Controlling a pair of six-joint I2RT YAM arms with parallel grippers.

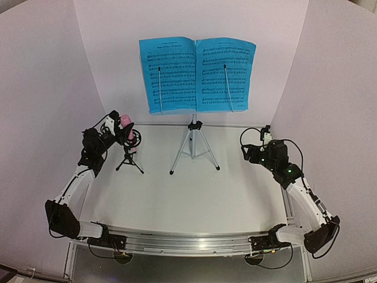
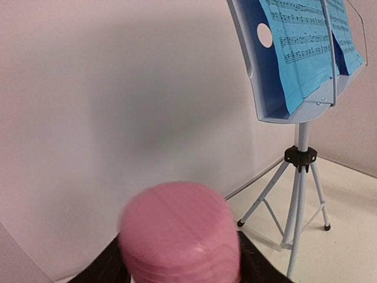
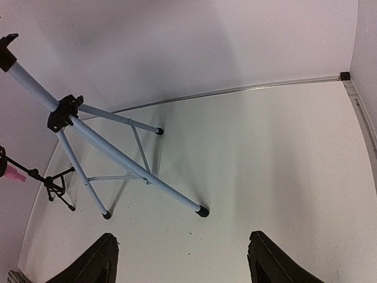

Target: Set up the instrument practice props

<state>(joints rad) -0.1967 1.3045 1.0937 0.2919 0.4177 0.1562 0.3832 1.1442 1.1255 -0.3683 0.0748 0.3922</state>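
A white table top point(image 1: 235, 194) was seen enclosed by plain pale panels: a back wall point(image 1: 188, 23) at twelve o'clock, a left wall point(image 1: 35, 88) at nine o'clock and a right wall point(image 1: 341, 88) at three o'clock. The side panels were tinted faintly lilac. A thin metal strip point(image 3: 235, 91) was laid along the joint between table and back wall and was ended by a small dark corner piece point(image 3: 344, 76). At six o'clock the table was bordered by a silver rail point(image 1: 188, 240). The space was lit evenly, and only soft grey shadows were thrown on the back wall.
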